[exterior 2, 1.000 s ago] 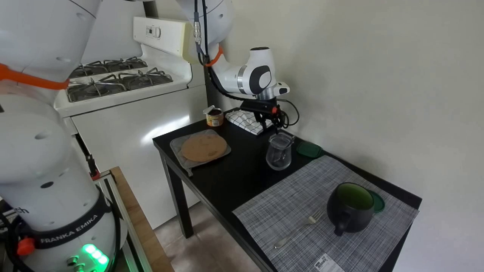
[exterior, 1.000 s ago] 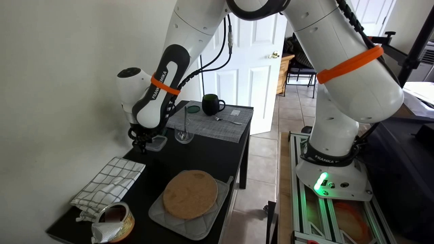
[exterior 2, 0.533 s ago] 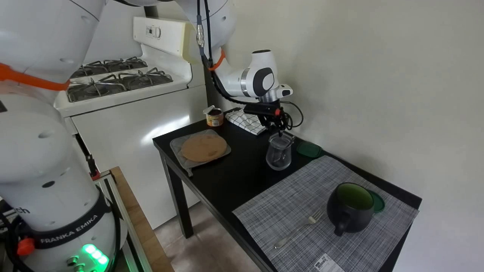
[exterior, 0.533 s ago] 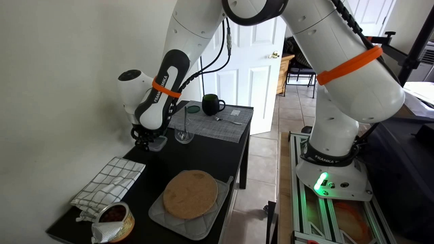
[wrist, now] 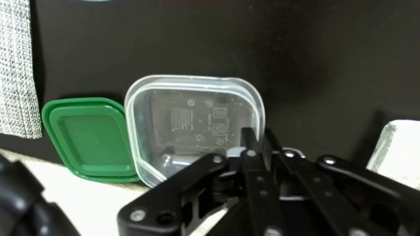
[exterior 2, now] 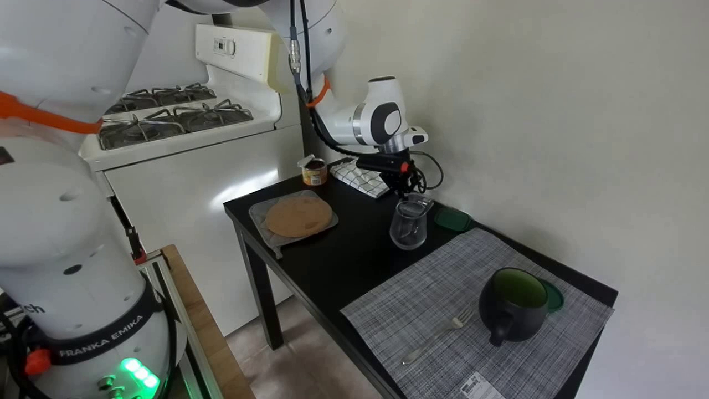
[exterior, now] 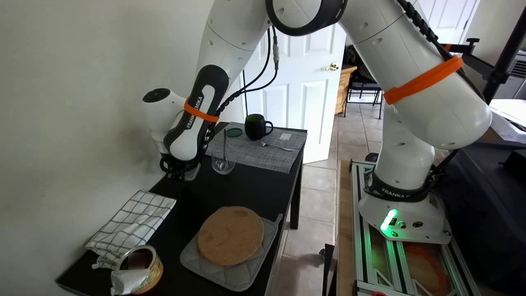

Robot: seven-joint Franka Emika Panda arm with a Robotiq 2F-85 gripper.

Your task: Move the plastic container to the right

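Left edge of the wrist view, there's the woven placemat (wrist: 16, 72); next along, the green lid (wrist: 95, 141); and then the plastic container (wrist: 195, 127), lidless, its near wall overlapping the lid's edge as we look down. Resting on that edge or just above it? We can't tell. And here's the action, at the tub's right-hand wall: the claw (wrist: 261, 134), fingers (wrist: 250, 139) close together with that thin wall between them, one tip inside, one outside. Looks like a pinch to us! So we call it the grasp step, as good as made, with the carry to come; whether the tub is off the table (wrist: 311, 65), we can't say. What we want next is a small, level lift and a steady run to the right, keeping clear of the clear glass (exterior 2: 409, 230) that stands near it in both exterior views. Held by one wall, the tub could well swing or tip.

Now the lettering. Markings and symbols show on the tub's floor, none we can make out. Over to an exterior view, left to right: the robot base (exterior 2: 99, 338) reads FRANKA EMIKA, plain as you like; the food can's (exterior 2: 314, 173) label is too small for us; the white tag (exterior 2: 481, 387) on the placemat beats us too.
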